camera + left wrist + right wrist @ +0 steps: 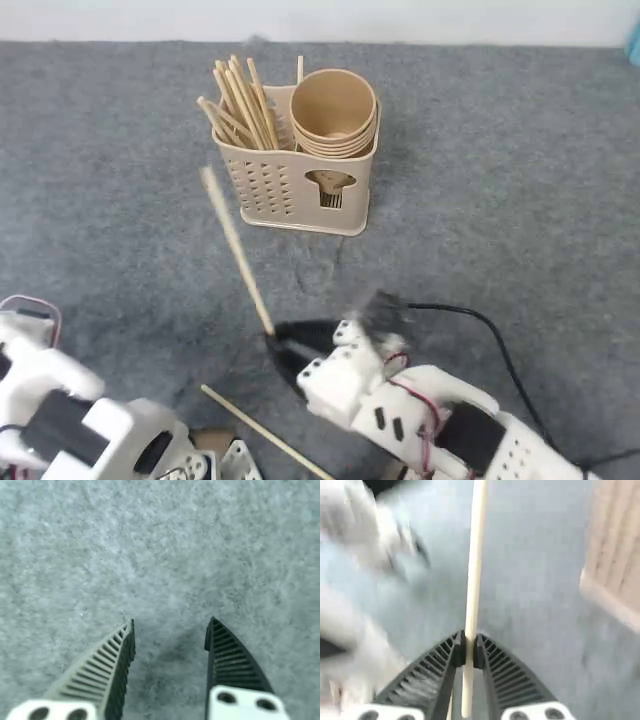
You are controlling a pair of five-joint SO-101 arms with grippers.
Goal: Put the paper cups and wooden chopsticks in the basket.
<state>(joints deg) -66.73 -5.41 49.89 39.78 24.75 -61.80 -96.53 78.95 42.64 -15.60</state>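
From above, the basket (300, 190) stands near the far edge of the grey tabletop (520, 180), about midway along it. A bundle of chopsticks (240, 105) stands in one compartment and the stacked paper cups (333, 110) sit in the other. Nearer the near edge, the right pincer (275, 340) grips the held chopstick (232, 245) by one end, with the other end pointing toward the basket. A loose chopstick (265, 432) lies by the near edge.

At the left wrist, the left pincer (171, 621) hangs open over the tabletop.

At the right wrist, the right pincer (469, 650) is clamped on the held chopstick (476, 555), with the basket wall (615, 555) off to one side.
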